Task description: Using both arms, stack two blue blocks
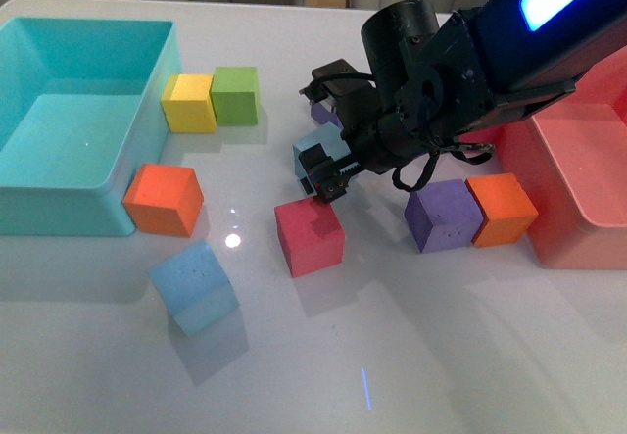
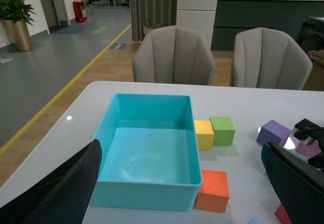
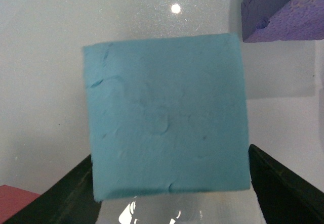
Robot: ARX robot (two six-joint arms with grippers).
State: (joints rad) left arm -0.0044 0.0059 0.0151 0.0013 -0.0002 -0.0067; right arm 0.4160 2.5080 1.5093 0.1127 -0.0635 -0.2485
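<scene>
My right gripper [image 1: 328,174] is opening around one blue block [image 1: 313,148] on the white table near the red cube [image 1: 310,236]. In the right wrist view this block [image 3: 167,118] fills the middle of the frame, and a black finger [image 3: 283,188] shows at each lower corner. The other blue block [image 1: 194,286] lies tilted on the table at the front left, free of both arms. My left gripper [image 2: 181,153] is open and is held high and level, short of the turquoise bin [image 2: 147,188], with nothing between its fingers [image 2: 66,188]. It is out of the front view.
The turquoise bin [image 1: 59,209] stands at the left, with an orange cube [image 1: 164,199] by its corner and yellow [image 1: 189,102] and green [image 1: 235,94] cubes behind. Purple [image 1: 443,215] and orange [image 1: 502,209] cubes sit beside a pink bin [image 1: 578,189] at the right.
</scene>
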